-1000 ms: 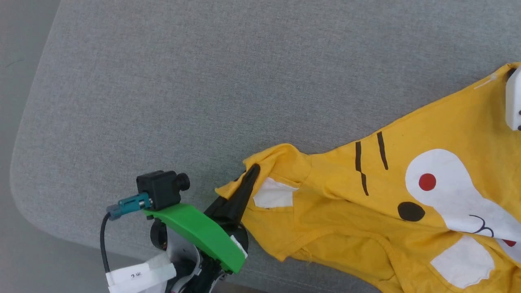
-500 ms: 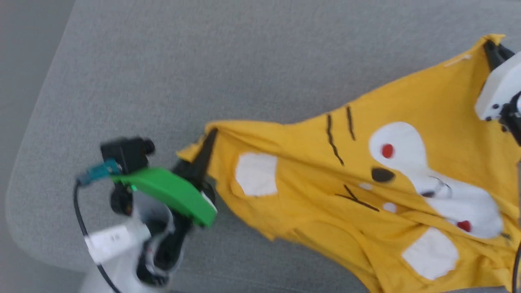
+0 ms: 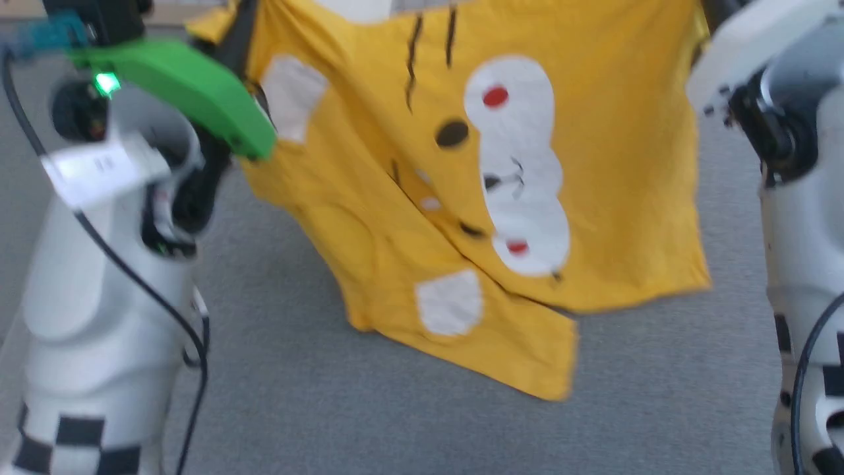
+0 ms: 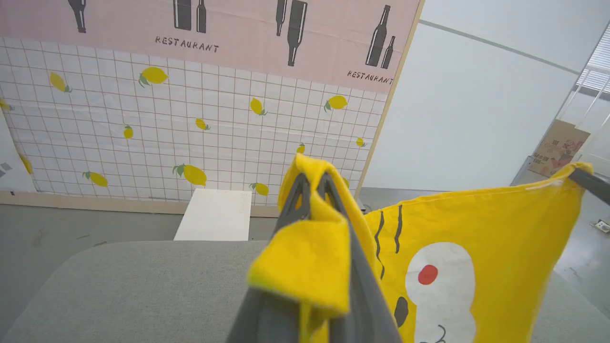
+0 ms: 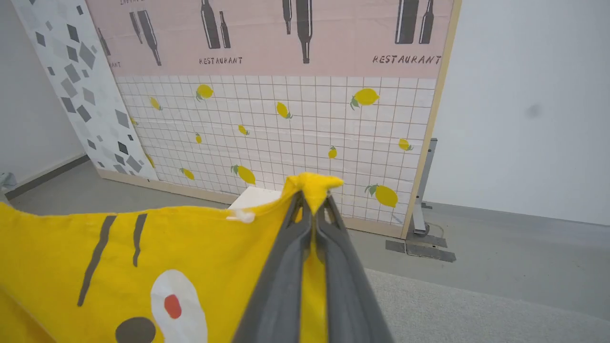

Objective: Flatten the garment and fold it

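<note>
The mustard-yellow garment (image 3: 613, 165) with its cartoon face print hangs in the air, stretched between my two grippers, print toward the head camera. Its lower edge droops toward the grey padded table (image 3: 395, 422). My left gripper (image 3: 242, 20) is shut on the garment's upper left corner. In the left wrist view, yellow cloth (image 4: 514, 257) is bunched between and over that gripper's (image 4: 312, 181) closed fingers. My right gripper (image 5: 312, 197) is shut on the opposite top corner of the garment (image 5: 190, 247). The pale right forearm (image 3: 745, 39) stands at the upper right.
Beyond the table (image 4: 143, 286) stands a backdrop panel (image 4: 214, 119) with lemons and bottle prints. A white box (image 4: 217, 214) sits at its foot and a cardboard box (image 4: 557, 147) at the far right. Grey floor surrounds the table (image 5: 452, 309).
Both grippers have risen and lifted the garment off the table, so it now hangs spread between them. The head view has shifted as well.
</note>
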Controlling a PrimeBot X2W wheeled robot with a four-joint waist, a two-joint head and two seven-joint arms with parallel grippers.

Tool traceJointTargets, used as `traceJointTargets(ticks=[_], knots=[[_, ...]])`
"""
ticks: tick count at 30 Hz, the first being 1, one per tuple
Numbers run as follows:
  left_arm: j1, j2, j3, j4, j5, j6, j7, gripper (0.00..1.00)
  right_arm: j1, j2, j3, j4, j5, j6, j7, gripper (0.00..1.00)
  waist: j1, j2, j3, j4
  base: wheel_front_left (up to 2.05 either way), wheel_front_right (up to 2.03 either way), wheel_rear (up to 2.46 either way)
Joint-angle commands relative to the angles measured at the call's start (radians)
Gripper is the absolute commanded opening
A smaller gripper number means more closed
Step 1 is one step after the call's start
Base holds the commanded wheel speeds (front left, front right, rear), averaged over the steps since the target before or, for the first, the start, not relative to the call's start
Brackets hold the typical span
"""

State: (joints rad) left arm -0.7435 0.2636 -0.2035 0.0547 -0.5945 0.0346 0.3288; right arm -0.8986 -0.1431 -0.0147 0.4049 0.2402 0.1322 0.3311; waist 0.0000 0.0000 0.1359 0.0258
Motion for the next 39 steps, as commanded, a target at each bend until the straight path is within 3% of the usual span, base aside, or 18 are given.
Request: traceJointTargets(ticks=[1, 7, 14, 19, 25, 32, 39], knots=[[-0.054, 0.012, -0.002, 0.034, 0.012, -0.010, 0.005, 0.00, -0.042, 0.006, 0.010, 0.017, -0.006, -0.002, -0.013, 0.00, 0.0000, 0.0000, -0.065, -0.066, 0.00, 0.00, 0.00], [-0.248, 0.045, -0.007, 0.189, 0.067, -0.028, -0.020, 0.00, -0.184, 0.024, 0.026, 0.133, -0.048, -0.002, -0.064, 0.00, 0.0000, 0.0000, -0.090, -0.100, 0.00, 0.00, 0.00], [-0.405, 0.029, 0.028, 0.356, 0.024, -0.071, -0.077, 0.00, -0.320, 0.050, 0.025, 0.326, -0.127, -0.002, -0.123, 0.00, 0.0000, 0.0000, -0.125, -0.134, 0.00, 0.00, 0.00], [-0.480, 0.017, 0.026, 0.470, 0.054, -0.052, -0.159, 0.00, -0.392, 0.070, 0.017, 0.476, -0.176, -0.002, -0.169, 0.00, 0.0000, 0.0000, -0.157, -0.149, 0.00, 0.00, 0.00], [-0.488, 0.021, 0.012, 0.540, 0.060, -0.058, -0.164, 0.00, -0.416, 0.075, 0.021, 0.563, -0.192, -0.002, -0.188, 0.00, 0.0000, 0.0000, -0.160, -0.156, 0.00, 0.00, 0.00], [-0.509, 0.032, 0.010, 0.558, 0.057, -0.047, -0.142, 0.00, -0.454, 0.072, 0.029, 0.618, -0.197, -0.002, -0.191, 0.00, 0.0000, 0.0000, -0.102, -0.172, 0.00, 0.00, 0.00], [-0.603, 0.014, -0.001, 0.530, 0.065, -0.027, -0.135, 0.00, -0.549, 0.071, -0.007, 0.627, -0.210, -0.002, -0.196, 0.00, 0.0000, 0.0000, 0.052, -0.183, 0.00, 0.00, 0.00]])
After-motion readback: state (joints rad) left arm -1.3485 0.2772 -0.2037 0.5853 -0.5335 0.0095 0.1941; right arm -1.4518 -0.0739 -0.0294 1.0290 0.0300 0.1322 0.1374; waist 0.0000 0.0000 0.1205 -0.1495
